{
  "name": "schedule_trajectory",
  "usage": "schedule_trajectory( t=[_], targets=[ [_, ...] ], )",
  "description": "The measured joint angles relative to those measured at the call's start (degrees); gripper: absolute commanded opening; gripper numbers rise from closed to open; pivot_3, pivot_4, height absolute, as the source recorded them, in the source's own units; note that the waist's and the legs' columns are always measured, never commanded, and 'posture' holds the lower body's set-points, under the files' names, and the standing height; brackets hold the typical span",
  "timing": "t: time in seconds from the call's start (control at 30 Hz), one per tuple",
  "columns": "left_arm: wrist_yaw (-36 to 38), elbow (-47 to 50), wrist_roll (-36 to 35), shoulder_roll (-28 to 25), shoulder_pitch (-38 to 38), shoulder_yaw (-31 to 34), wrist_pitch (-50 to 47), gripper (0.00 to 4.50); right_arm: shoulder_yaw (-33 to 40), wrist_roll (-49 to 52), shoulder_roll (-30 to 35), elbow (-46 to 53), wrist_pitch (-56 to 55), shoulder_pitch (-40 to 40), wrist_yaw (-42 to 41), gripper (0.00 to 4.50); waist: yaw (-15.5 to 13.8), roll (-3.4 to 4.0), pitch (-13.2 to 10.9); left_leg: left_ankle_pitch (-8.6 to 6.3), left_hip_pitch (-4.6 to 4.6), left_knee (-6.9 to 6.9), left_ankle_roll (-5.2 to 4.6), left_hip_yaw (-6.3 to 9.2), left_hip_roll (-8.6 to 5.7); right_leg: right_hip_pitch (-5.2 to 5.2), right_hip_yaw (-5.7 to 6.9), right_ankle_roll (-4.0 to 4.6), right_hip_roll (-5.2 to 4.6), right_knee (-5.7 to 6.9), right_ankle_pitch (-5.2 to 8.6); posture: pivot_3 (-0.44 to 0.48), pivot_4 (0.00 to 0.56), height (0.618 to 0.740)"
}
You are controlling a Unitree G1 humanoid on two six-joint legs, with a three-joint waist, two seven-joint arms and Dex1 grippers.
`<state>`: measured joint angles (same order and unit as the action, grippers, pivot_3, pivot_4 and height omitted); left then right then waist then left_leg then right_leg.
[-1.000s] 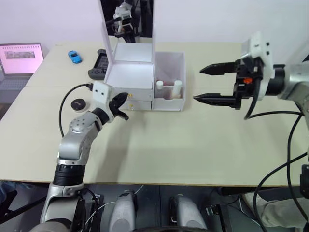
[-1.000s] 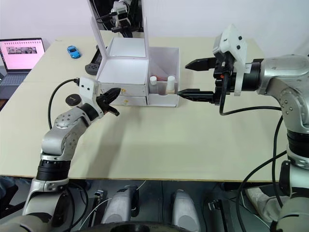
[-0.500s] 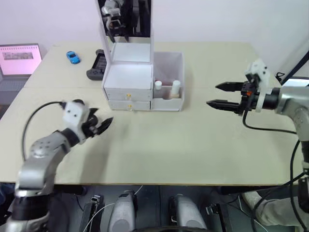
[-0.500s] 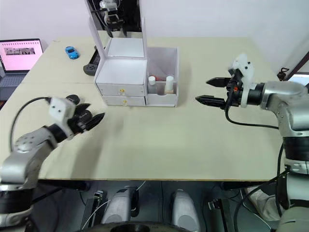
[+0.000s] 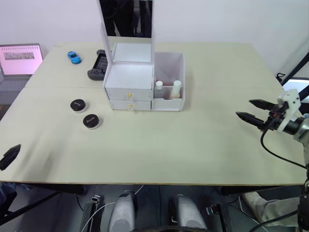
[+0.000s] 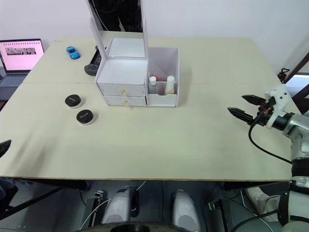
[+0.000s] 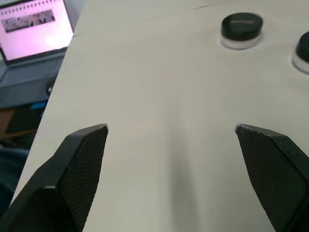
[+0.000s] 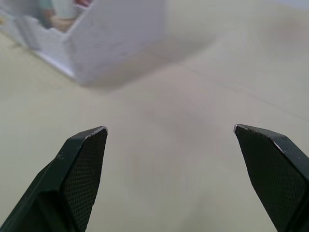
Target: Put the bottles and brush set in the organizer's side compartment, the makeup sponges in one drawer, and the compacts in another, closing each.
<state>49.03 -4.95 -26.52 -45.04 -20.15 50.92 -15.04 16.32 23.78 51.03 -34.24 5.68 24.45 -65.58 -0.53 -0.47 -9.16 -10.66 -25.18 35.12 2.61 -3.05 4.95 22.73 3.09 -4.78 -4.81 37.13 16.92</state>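
- A pale beige table (image 5: 159, 150) fills the scene, with a white wall behind its far edge.
- The organizer (image 5: 129, 84) stands on the far middle of the table, its upright mirror (image 5: 126, 21) rising at the back.
- Both gold-knobbed drawers (image 5: 129, 99) on its front are shut.
- The side compartment (image 5: 169, 79) is on the organizer's right side. Two white-capped bottles (image 5: 167, 89) stand upright in it, with something reddish behind them that I cannot make out.
- The two compacts (image 5: 85, 112) lie on the table to the left of the organizer and nearer than it, close to each other but apart, black lids up.
- The left wrist view also shows the compacts (image 7: 241, 30) on the table beyond the fingers.
- The left gripper (image 7: 171, 145) is at the near left edge of the table, well apart from the compacts. Its fingers are spread wide and hold nothing.
- The right gripper (image 5: 255, 109) hangs over the right edge of the table, well to the right of the organizer, fingers pointing left. They are spread wide and empty.
- A laptop (image 5: 19, 63) with a pink screen sits beyond the table's far left corner.
- A small blue toy car (image 5: 74, 57) and a dark handheld controller (image 5: 98, 66) lie on the far left part of the table, the controller just beside the organizer's back corner.
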Motion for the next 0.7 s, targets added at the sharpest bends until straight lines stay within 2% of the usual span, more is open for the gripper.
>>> schedule_trajectory(
  t=[0.1, 0.3, 0.53, 0.57, 0.63, 0.7],
  targets=[
    [0.96, -1.88, 0.01, 0.21, 0.25, -0.03, 2.26, 4.44, -0.01, -0.06, -0.47, 0.05, -0.87, -0.07, -0.28, 4.5, 0.04, -0.01, 0.01, 0.0, 0.01, 0.0, 0.0, 0.02, 0.02, -0.04, 0.0, -0.01, 0.03, 0.06, -0.01, 0.0, 0.15, 0.74],
    [1.44, 0.31, -0.56, 1.5, 0.64, -0.83, 3.36, 4.44, -0.07, 0.07, -1.47, 1.75, 0.51, -0.23, -0.19, 4.5, 0.15, 0.0, 0.01, 0.0, 0.01, -0.03, 0.0, 0.02, 0.02, -0.04, 0.0, -0.16, 0.02, 0.07, -0.09, 0.0, 0.15, 0.74],
    [3.05, 12.31, -6.94, 2.92, -0.25, -3.56, -2.29, 4.44, -2.76, 2.99, -1.19, 14.16, 12.84, -0.84, -2.97, 4.5, 0.18, 0.0, 0.01, 0.0, 0.01, -0.02, 0.0, 0.03, 0.03, -0.06, 0.0, -0.16, 0.02, 0.09, -0.09, 0.0, 0.15, 0.74],
    [1.32, 16.36, -7.47, 4.21, -0.2, -5.69, -3.89, 4.44, -3.83, 4.34, -0.58, 17.58, 16.55, -0.69, -3.53, 4.5, 0.15, 0.18, 0.01, 0.0, 0.01, -0.02, 0.0, 0.0, 0.0, -0.07, -0.06, -0.16, -0.04, 0.08, -0.09, 0.0, 0.15, 0.74],
    [-3.46, 25.88, -9.19, 8.38, 2.5, -14.59, -8.11, 4.44, -6.75, 6.87, -0.59, 25.42, 22.32, 2.39, -3.96, 4.5, 0.0, 0.48, 0.06, 0.0, 0.03, 0.02, -0.01, -0.02, -0.06, -0.1, -0.12, -0.17, -0.1, 0.11, -0.1, 0.0, 0.15, 0.74],
    [-8.93, 31.98, -10.45, 12.71, 6.78, -22.92, -12.2, 4.44, -8.62, 9.21, -0.85, 31.85, 27.74, 6.77, -2.63, 4.5, -0.19, 0.36, 0.1, 0.01, 0.03, 0.06, -0.01, 0.08, -0.02, -0.12, -0.11, -0.19, 0.01, 0.16, -0.11, 0.0, 0.15, 0.74]
  ],
)
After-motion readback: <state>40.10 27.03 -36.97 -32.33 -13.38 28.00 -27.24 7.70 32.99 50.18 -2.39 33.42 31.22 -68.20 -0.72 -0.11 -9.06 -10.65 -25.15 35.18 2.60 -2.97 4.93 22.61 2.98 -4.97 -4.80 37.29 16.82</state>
